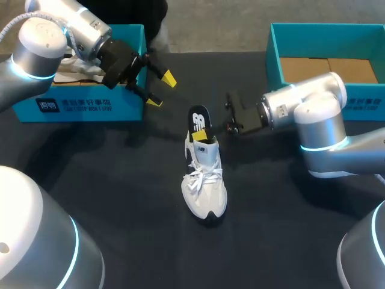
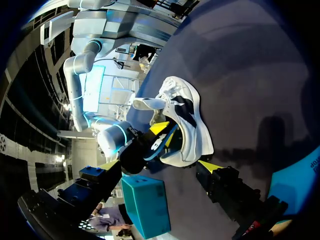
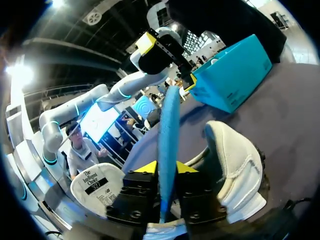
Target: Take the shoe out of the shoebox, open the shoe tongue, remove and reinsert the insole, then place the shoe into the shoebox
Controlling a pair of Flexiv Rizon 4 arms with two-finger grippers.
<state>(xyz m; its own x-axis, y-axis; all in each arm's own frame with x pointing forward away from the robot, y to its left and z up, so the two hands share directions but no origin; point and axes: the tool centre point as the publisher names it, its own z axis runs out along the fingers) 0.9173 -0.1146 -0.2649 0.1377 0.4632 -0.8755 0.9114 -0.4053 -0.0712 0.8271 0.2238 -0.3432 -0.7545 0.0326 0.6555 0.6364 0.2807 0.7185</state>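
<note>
Now the right gripper (image 3: 166,167) pinches the insole (image 1: 199,118) upright at the heel of the white shoe (image 1: 204,189). The left gripper (image 1: 162,90) hangs beyond that heel, spread wide and empty.

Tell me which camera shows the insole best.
The head view: the insole shows its broad face, standing up from the heel of the shoe. The right wrist view shows only its thin edge, pinched in the right hand. The left wrist view catches a sliver at the shoe's heel.

White shoe (image 1: 204,191), insole (image 1: 199,123) half out
</note>
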